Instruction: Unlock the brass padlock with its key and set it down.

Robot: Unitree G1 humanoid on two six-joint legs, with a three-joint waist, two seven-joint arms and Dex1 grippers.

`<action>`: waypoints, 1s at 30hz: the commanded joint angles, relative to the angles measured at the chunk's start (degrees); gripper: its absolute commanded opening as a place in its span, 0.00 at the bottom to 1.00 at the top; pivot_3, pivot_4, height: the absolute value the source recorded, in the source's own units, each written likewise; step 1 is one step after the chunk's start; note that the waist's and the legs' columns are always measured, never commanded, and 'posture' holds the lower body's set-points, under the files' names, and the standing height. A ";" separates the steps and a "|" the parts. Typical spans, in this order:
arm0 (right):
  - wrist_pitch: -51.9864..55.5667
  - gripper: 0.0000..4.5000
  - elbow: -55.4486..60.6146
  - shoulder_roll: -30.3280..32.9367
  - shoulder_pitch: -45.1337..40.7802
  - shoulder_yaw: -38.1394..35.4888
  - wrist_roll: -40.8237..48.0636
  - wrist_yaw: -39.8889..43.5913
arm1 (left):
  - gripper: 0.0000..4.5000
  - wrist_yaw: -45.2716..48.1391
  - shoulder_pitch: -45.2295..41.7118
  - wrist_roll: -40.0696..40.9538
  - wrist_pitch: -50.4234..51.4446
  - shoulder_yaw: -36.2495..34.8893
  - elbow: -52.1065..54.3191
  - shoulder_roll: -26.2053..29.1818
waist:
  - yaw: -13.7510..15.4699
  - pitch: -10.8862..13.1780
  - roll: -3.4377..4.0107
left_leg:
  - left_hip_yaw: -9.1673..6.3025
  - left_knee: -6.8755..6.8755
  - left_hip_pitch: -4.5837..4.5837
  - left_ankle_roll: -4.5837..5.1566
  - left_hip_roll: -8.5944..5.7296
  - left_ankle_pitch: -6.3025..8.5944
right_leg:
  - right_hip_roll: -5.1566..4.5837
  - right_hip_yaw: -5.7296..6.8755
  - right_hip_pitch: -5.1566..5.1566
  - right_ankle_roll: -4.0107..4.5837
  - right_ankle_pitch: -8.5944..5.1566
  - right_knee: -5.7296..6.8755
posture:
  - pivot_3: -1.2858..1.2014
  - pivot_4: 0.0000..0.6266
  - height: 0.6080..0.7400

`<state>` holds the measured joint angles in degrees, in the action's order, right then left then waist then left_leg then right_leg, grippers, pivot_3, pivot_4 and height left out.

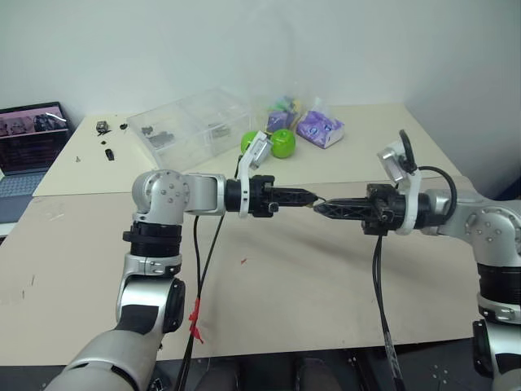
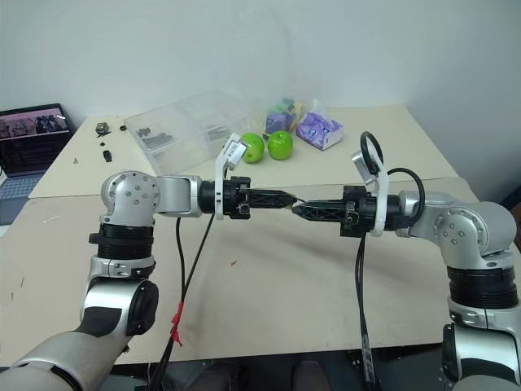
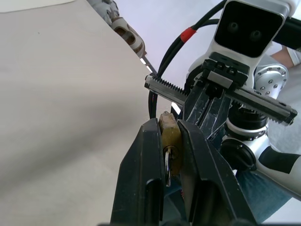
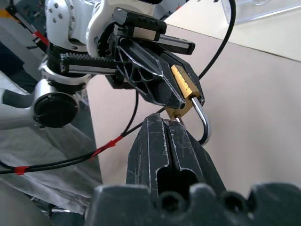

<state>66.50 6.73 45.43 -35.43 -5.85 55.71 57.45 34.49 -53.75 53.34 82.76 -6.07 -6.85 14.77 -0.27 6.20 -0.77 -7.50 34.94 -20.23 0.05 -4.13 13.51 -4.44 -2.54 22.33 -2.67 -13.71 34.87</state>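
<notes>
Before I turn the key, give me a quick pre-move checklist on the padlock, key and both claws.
1. Left claw clamped on the brass padlock: ok.
2. Right claw shut at the padlock's shackle end: ok.
3. Key seated in the padlock, between the left fingers: ok; right claw gripping it: no.
4. Shackle released from the body: cannot tell.
5. Padlock held up over the table, apart from the green apples: ok.

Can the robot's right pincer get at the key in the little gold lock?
Probably not. The right pincer is shut, tip right at the padlock's shackle end, away from the key. The left pincer holds the padlock.
</notes>
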 commanded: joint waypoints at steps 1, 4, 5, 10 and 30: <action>0.60 0.01 -1.23 1.61 0.12 -3.61 2.32 2.46 | 0.02 7.77 -1.58 0.56 -5.20 0.45 5.32 5.20 | -0.13 0.03 0.00 | 0.00 0.00 -0.01 0.00 0.00 0.00 | 0.00 0.00 0.00 0.00 0.00 -0.01 | 0.52 0.24 1.00; 0.39 0.01 -1.40 2.20 0.44 -3.94 2.39 3.26 | 0.02 13.83 -0.54 1.18 -8.73 0.25 6.09 8.58 | -0.35 0.03 0.01 | 0.02 -0.02 0.00 0.00 0.00 0.00 | -0.01 -0.01 0.01 0.00 0.00 -0.02 | 0.52 0.24 1.00; 0.59 0.01 -1.63 1.87 0.29 -4.29 2.66 2.73 | 0.02 15.08 -0.27 1.40 -9.22 0.26 5.94 9.31 | -0.38 0.03 0.01 | 0.02 -0.03 0.00 0.00 0.00 0.00 | -0.01 -0.01 0.01 0.00 0.00 -0.03 | 0.52 0.24 1.00; 0.90 0.01 -1.36 -0.37 -0.39 -5.35 4.11 0.10 | 0.02 16.25 0.96 1.70 -9.28 1.29 6.21 9.24 | -0.35 0.03 0.01 | 0.01 0.01 0.01 0.02 -0.01 0.01 | -0.03 0.00 -0.02 0.00 0.00 -0.03 | 0.52 0.24 1.00; 2.49 0.52 -0.35 -3.13 -1.90 -7.06 7.00 -6.01 | 0.02 13.23 1.77 1.13 -8.91 2.78 5.10 6.91 | -0.41 0.03 0.00 | 0.00 0.03 0.00 0.08 0.02 0.04 | -0.01 -0.03 0.00 0.00 0.00 0.00 | 0.52 0.24 1.00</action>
<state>68.82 4.72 42.26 -35.51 -11.66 61.05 51.79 47.77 -51.16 54.09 74.08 -2.96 -2.32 21.80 -0.68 6.23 -0.77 -7.50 34.96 -20.24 0.13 -4.11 13.55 -4.46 -2.56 22.33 -2.67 -13.70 34.87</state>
